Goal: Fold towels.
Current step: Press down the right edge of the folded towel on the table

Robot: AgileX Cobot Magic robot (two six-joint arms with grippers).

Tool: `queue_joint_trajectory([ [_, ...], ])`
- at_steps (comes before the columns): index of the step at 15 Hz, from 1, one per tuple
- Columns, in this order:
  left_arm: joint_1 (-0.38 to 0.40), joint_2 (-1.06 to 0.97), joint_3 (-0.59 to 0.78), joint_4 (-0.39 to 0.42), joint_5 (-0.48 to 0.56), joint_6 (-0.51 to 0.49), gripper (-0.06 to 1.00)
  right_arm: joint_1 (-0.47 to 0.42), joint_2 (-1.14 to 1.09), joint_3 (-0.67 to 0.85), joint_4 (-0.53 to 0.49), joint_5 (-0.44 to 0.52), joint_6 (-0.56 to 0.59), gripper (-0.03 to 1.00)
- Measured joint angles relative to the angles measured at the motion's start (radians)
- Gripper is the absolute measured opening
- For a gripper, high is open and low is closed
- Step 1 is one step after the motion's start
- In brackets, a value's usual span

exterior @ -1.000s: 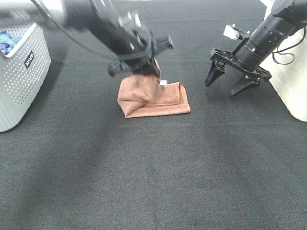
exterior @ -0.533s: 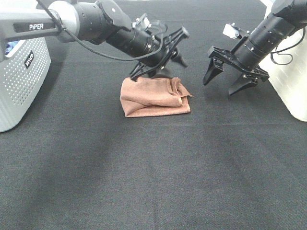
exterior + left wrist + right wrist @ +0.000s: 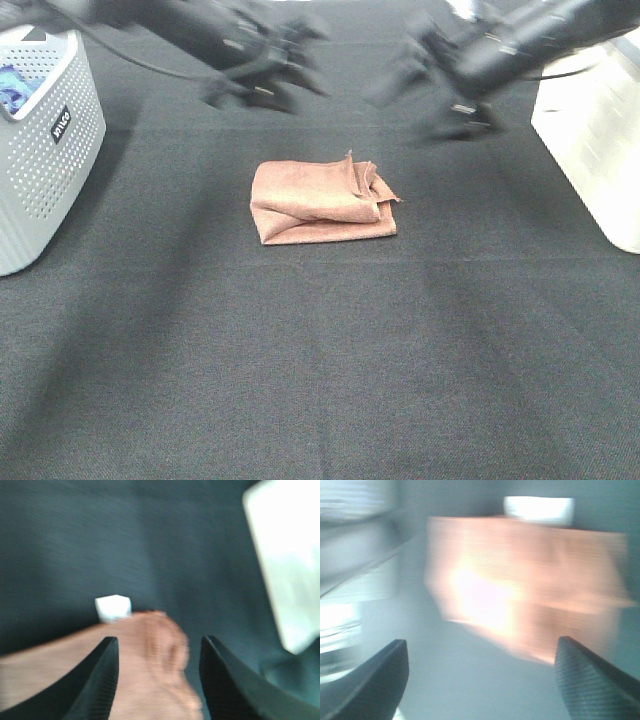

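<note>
Towel (image 3: 322,203) lies right of basket (image 3: 45,150) on the table (image 3: 320,380): reddish-brown, folded to a lumpy rectangle, one corner poking up. Beyond it, also right of basket, left gripper (image 3: 159,642) and right gripper (image 3: 480,647) are motion-blurred, both part open and empty.

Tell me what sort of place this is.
Probably a robot test bench rather than a home: a black cloth-covered table, a perforated grey basket and a white bin at its sides, and one folded reddish-brown towel staged in the middle.

Black arms (image 3: 215,35), dark wedge-shaped fingers (image 3: 97,682)
</note>
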Motion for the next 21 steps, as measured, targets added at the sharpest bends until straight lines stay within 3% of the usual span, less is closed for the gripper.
queue_joint_trajectory([
  [2,0.037,0.0,-0.006,0.022,0.033,0.003,0.49,0.056,0.053,0.0,0.151,0.004,-0.07,0.76],
  [6,0.044,0.0,-0.006,0.033,0.062,0.003,0.49,0.085,0.149,0.0,0.229,-0.013,-0.133,0.76],
  [9,0.044,0.0,-0.006,0.034,0.065,0.003,0.49,0.084,0.217,0.0,0.222,-0.07,-0.16,0.76],
  [12,0.044,0.0,-0.006,0.037,0.08,0.004,0.49,0.083,0.229,0.0,0.138,-0.171,-0.155,0.76],
  [21,0.044,0.0,-0.006,0.04,0.093,0.004,0.49,0.008,0.229,0.0,0.103,-0.188,-0.099,0.76],
])
